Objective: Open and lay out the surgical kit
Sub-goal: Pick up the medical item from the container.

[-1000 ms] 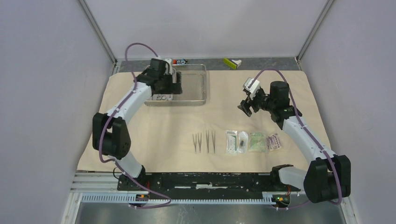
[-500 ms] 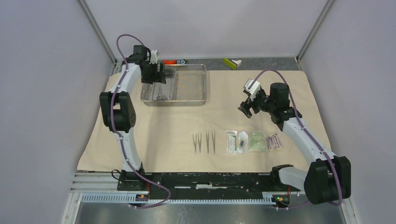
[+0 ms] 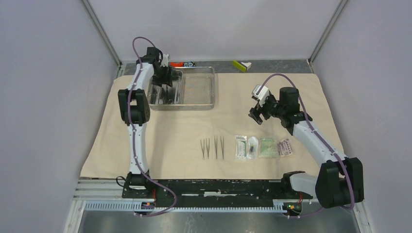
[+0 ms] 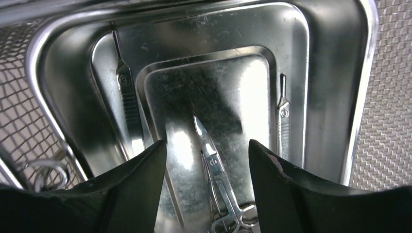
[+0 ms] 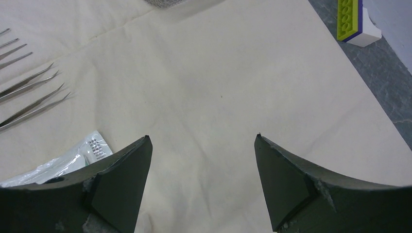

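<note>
Grey walls box in a table draped with the beige cloth wrap (image 3: 145, 131), which lies spread flat. On its far-left part sits the steel tray (image 3: 214, 92), with the smaller inner tray (image 4: 320, 97) in its left end. Inside that I see the scissors (image 4: 214, 165) lying flat, and slim metal handles (image 4: 125, 92) along the side walls. My left gripper (image 4: 206, 145) hangs over the scissors, jaws apart, one finger on either side of them. Nearer me, thin tweezers (image 3: 212, 147) lie in a row beside four sealed packets (image 3: 262, 147). My right gripper (image 5: 201, 141) hovers over bare cloth, jaws apart and holding nothing. Beyond the cloth lie a yellow-green and white block (image 3: 241, 65) and orange and black pieces (image 3: 183, 63).
</note>
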Controlling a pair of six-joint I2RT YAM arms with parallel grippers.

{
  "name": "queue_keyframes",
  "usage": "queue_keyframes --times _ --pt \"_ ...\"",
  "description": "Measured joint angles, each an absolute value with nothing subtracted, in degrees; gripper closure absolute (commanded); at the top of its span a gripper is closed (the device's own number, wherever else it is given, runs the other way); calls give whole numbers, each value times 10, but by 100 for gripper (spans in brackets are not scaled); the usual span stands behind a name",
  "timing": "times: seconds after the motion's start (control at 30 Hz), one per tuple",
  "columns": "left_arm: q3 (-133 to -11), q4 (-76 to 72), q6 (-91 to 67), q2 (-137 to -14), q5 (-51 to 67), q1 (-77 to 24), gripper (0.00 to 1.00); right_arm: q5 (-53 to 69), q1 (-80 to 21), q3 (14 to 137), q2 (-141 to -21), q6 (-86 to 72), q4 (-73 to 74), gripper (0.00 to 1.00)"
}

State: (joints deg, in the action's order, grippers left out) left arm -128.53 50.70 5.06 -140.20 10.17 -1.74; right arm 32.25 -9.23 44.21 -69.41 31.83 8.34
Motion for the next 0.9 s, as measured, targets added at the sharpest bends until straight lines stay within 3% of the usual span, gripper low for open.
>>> queue_keyframes --times 0.47,0.83,0.9 --pt "-1343 515 50 -1447 64 -34 44 323 -92 442 -705 328 89 16" --pt "-1363 517 50 -1464 42 -41 61 323 -89 442 -705 329 90 16" --pt "-1367 517 50 -1466 36 -42 68 323 -89 442 -705 329 90 16"
